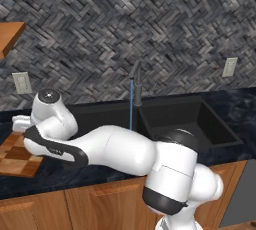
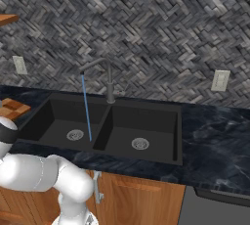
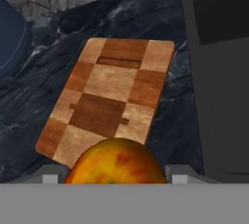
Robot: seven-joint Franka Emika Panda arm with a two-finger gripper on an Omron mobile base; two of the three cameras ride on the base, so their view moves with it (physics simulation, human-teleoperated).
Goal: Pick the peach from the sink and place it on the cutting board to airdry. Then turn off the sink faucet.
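Cutting board [image 1: 20, 158] on the counter [image 2: 215, 141] left of the sink [image 2: 105, 126]; faucet [image 2: 109, 84] behind the basins' divider (stream falling into the left basin).

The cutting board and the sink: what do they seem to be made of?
The cutting board looks like wood: light and dark brown checkered blocks with grain. The sink looks like matte black composite or stone, without shine; the exact material is uncertain.

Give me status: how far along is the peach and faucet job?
Done: peach is out of the sink. In hand: the hand holds it above the cutting board, not yet set down. Left: release it on the board, then shut the sink faucet; water is running.
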